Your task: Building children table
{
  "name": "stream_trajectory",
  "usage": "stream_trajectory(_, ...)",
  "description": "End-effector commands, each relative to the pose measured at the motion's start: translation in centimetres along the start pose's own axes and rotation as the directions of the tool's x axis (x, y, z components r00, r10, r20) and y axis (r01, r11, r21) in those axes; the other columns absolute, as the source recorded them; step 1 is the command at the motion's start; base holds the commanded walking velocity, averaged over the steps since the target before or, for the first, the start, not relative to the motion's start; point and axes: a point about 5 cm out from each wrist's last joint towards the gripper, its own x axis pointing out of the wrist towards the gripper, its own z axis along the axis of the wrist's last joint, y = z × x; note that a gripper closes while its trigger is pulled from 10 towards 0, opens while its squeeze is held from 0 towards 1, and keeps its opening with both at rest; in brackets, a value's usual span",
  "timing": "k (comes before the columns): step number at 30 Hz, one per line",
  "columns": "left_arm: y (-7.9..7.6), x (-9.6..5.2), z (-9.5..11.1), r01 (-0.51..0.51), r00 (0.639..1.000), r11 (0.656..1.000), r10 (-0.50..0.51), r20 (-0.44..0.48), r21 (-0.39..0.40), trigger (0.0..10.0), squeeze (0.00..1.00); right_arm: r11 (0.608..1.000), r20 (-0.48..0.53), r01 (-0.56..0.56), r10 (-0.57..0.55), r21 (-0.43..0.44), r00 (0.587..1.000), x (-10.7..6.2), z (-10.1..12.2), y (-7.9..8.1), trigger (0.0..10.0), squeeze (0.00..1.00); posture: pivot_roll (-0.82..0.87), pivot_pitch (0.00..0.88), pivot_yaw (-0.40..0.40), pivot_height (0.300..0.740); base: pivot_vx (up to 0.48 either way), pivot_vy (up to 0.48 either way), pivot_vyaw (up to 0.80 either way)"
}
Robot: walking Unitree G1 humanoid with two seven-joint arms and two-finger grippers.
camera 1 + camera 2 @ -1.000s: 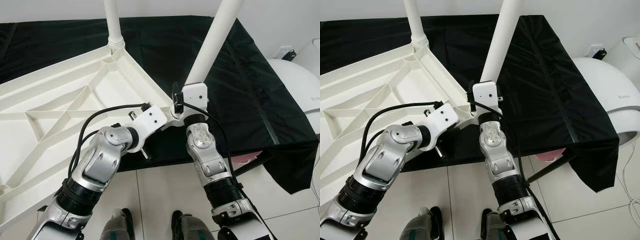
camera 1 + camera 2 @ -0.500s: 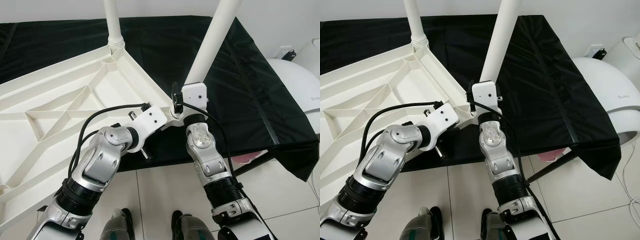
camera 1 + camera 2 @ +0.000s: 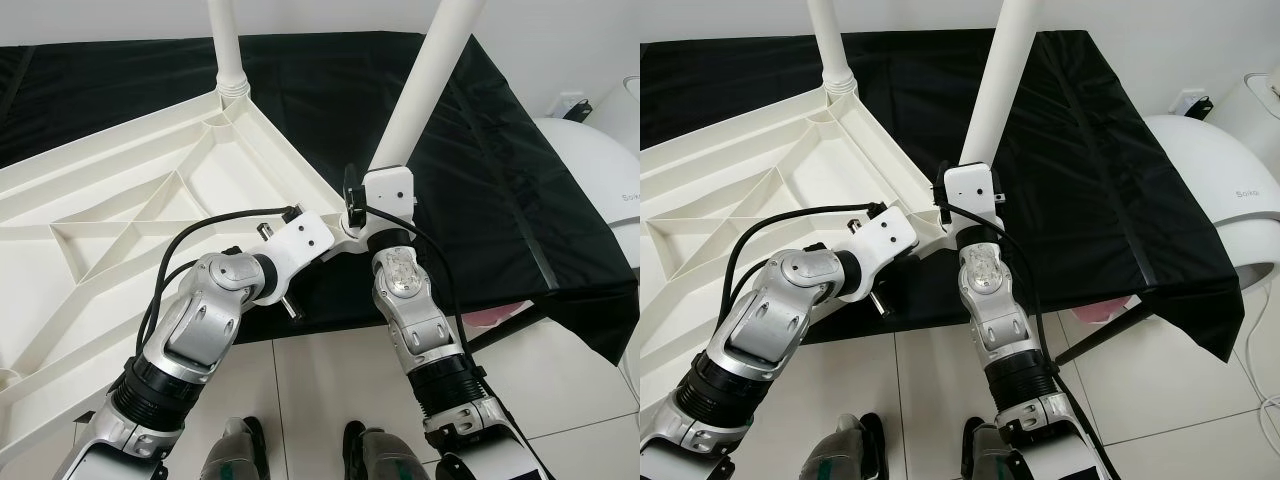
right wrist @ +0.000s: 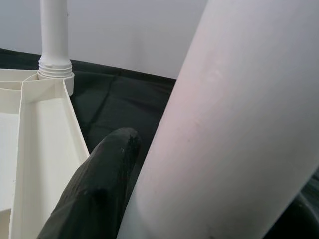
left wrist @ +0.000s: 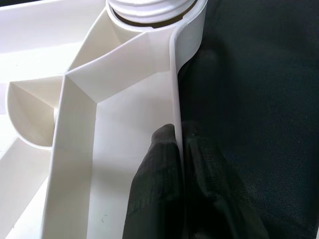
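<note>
The upturned tabletop (image 3: 150, 200) lies on the black-draped worktop (image 3: 480, 190). The left gripper (image 5: 182, 149) pinches its rim; the right gripper (image 4: 149, 164) clasps a tilted leg (image 3: 425, 85) — it could cross-thread or slip — one leg (image 3: 225, 45) already stands.

Two silver arms reach up from the bottom of the frame toward its centre. The left gripper (image 5: 179, 164) is clamped, one black finger on each side of a thin white edge. The right gripper (image 4: 149, 199) grips a white tube.
</note>
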Motion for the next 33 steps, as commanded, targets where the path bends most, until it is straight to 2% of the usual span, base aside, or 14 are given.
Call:
stream_trajectory(1, 0.3, -0.4, 1.2, -0.054, 0.997, 0.998, 0.053, 0.048, 0.030, 10.0, 0.00, 0.998, -0.092, 0.043, -0.047, -0.040, 0.995, -0.6, -2.1, -1.2, 10.0, 0.00, -0.08, 0.196, -0.048, 0.740, 0.000, 0.000, 0.00)
stream_trajectory(3, 0.3, -0.4, 1.2, -0.054, 0.997, 0.998, 0.053, 0.048, 0.030, 10.0, 0.00, 0.998, -0.092, 0.042, -0.046, -0.040, 0.995, -0.6, -2.1, -1.2, 10.0, 0.00, -0.08, 0.196, -0.048, 0.740, 0.000, 0.000, 0.00)
stream_trajectory(4, 0.3, -0.4, 1.2, -0.054, 0.997, 0.998, 0.053, 0.047, 0.029, 10.0, 0.00, 0.998, -0.090, 0.041, -0.044, -0.040, 0.995, -0.6, -2.1, -1.2, 3.4, 0.00, -0.08, 0.197, -0.048, 0.740, 0.000, 0.000, 0.00)
stream_trajectory(5, 0.3, -0.4, 1.2, -0.054, 0.998, 0.998, 0.053, 0.047, 0.029, 10.0, 0.00, 0.998, -0.090, 0.039, -0.043, -0.040, 0.995, -0.7, -2.1, -1.1, 0.7, 0.00, -0.08, 0.199, -0.047, 0.740, 0.000, 0.000, 0.00)
stream_trajectory(6, 0.3, -0.4, 1.2, -0.054, 0.998, 0.998, 0.053, 0.047, 0.029, 10.0, 0.00, 0.998, -0.090, 0.039, -0.043, -0.040, 0.995, -0.7, -2.1, -1.1, 0.7, 0.00, -0.08, 0.199, -0.047, 0.740, 0.000, 0.000, 0.00)
stream_trajectory(7, 0.3, -0.4, 1.2, -0.054, 0.998, 0.998, 0.052, 0.047, 0.029, 10.0, 0.00, 0.998, -0.091, 0.040, -0.043, -0.040, 0.995, -0.7, -2.1, -1.1, 9.2, 0.00, -0.08, 0.199, -0.047, 0.740, 0.000, 0.000, 0.00)
stream_trajectory(8, 0.3, -0.4, 1.2, -0.053, 0.998, 0.998, 0.052, 0.047, 0.028, 10.0, 0.00, 0.998, -0.091, 0.039, -0.043, -0.040, 0.995, -0.7, -2.1, -1.1, 10.0, 0.00, -0.08, 0.199, -0.047, 0.740, 0.000, 0.000, 0.00)
stream_trajectory(20, 0.3, -0.4, 1.2, -0.051, 0.998, 0.998, 0.050, 0.046, 0.028, 10.0, 0.00, 0.998, -0.099, 0.042, -0.045, -0.040, 0.994, -0.9, -2.2, -1.2, 10.0, 0.00, -0.08, 0.204, -0.044, 0.740, 0.000, 0.000, 0.00)
stream_trajectory(33, 0.3, -0.4, 1.1, -0.050, 0.998, 0.998, 0.049, 0.044, 0.030, 10.0, 0.00, 0.998, -0.150, 0.053, -0.055, -0.022, 0.987, -1.9, -3.1, -1.6, 10.0, 0.00, -0.08, 0.212, -0.037, 0.740, 0.000, 0.000, 0.00)
